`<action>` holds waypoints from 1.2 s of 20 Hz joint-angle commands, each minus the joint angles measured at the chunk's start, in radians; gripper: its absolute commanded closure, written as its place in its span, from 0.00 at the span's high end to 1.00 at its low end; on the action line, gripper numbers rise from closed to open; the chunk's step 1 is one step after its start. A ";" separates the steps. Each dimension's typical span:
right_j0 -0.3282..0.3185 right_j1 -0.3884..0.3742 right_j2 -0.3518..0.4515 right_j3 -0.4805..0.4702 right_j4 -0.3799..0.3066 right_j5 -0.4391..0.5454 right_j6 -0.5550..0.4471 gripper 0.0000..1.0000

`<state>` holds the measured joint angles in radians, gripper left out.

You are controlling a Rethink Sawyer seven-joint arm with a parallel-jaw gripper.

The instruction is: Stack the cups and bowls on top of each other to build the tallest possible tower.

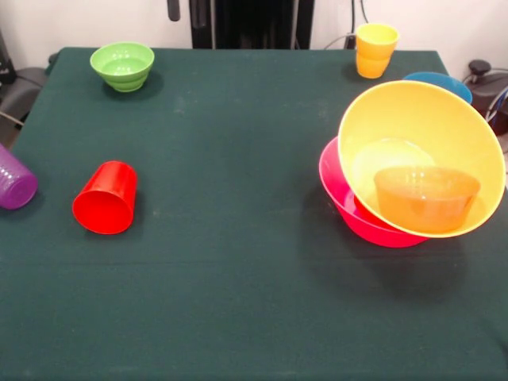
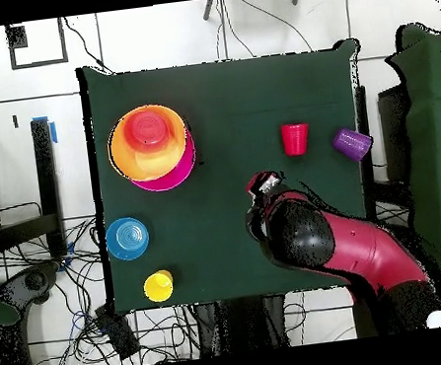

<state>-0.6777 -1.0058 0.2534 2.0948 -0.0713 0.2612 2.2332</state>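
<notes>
The tower stands at the right: a large yellow-orange bowl (image 1: 421, 131) sits tilted in a large pink bowl (image 1: 349, 202), with a small orange bowl (image 1: 426, 198) inside; it also shows in the overhead view (image 2: 150, 144). A small blue bowl (image 1: 440, 82) stands behind it. A yellow cup (image 1: 376, 38) sits at the far right. A green bowl (image 1: 122, 65) stands far left. A red cup (image 1: 105, 198) and a purple cup (image 1: 14, 181) lie on their sides at the left. My gripper (image 2: 262, 183) hangs above the table, holding nothing I can see.
The table has a dark green cloth (image 1: 238, 238). My red and black arm (image 2: 342, 245) covers the green bowl's corner in the overhead view. Cables and dark equipment (image 1: 484, 79) lie beyond the table's right far edge. The purple cup lies at the table's left edge.
</notes>
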 commanded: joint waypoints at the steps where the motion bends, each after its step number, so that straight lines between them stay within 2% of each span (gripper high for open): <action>1: -0.004 -0.012 0.022 0.001 -0.066 0.047 -0.028 1.00; 3: -0.001 -0.010 0.010 0.003 -0.076 0.042 -0.026 1.00; 7: -0.047 0.022 0.005 0.066 -0.119 -0.049 -0.024 1.00; 9: -0.058 0.048 -0.023 0.075 -0.153 -0.070 -0.022 1.00; 13: -0.112 0.121 0.003 0.081 -0.200 -0.144 -0.013 1.00; 20: -0.128 0.208 -0.017 0.053 -0.281 -0.229 0.011 1.00; 24: -0.127 0.249 -0.031 0.055 -0.305 -0.290 0.039 1.00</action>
<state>-0.8197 -0.8753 0.2284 2.1049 -0.2781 0.0499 2.2332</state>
